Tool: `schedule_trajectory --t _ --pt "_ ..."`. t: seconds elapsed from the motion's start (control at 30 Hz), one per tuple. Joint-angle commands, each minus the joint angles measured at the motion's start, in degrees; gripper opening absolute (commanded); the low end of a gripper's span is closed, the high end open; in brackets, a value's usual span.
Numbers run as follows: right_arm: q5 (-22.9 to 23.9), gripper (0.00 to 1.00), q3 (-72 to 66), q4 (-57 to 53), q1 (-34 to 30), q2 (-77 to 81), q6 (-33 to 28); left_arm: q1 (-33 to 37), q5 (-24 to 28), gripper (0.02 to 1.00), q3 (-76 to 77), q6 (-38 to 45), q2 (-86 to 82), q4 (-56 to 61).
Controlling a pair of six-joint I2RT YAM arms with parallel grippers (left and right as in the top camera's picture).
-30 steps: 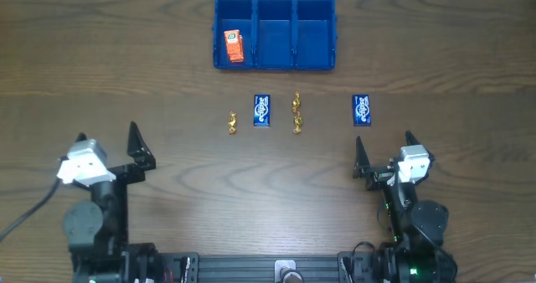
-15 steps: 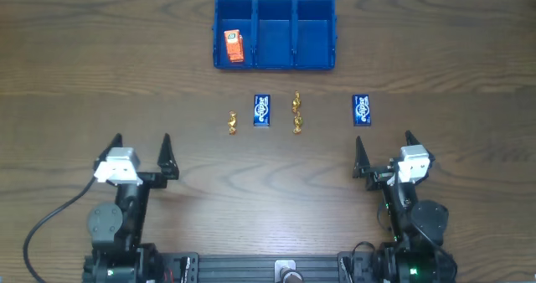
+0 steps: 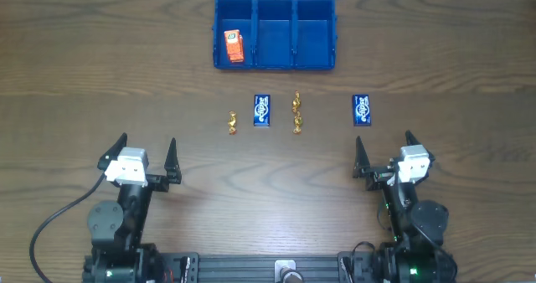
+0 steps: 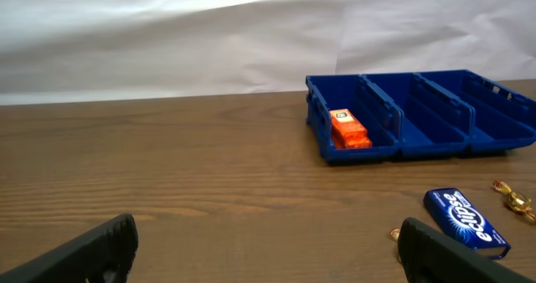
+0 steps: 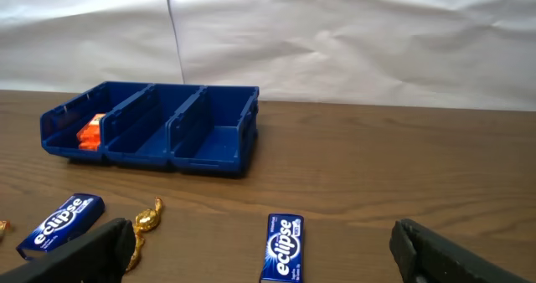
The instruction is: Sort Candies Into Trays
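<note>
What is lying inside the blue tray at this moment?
Two orange candy packs lie in the left compartment of the blue tray, as seen from above. The other two compartments show bare floors. Anything beneath the packs is covered and cannot be seen.

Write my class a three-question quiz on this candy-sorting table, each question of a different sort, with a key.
1. How many gold candies lie on the table?
2. True or false: the orange candy is in the middle compartment of the tray.
3. The left gripper and right gripper are: A open; B shut.
Key: 1. three; 2. false, it is in the end compartment at the top view's left; 3. A.
</note>
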Motion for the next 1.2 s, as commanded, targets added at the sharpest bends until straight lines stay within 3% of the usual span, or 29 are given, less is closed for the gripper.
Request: schedule_trajectory --t 0.03,0.97,1.2 --pt "0.33 0.998 -0.22 -0.17 -0.13 -0.42 -0.66 -0.11 1.25 0.996 -0.94 0.96 -0.42 -2.19" --pt "0.31 0.998 0.0 0.11 -0.13 -0.37 -0.37 -0.11 1.25 0.998 -0.94 0.96 -0.42 -2.19" --pt "0.59 0.998 13.68 -4.57 -0.15 11.61 -0.9 -0.11 1.25 0.998 -0.94 0.96 -0.42 -2.19"
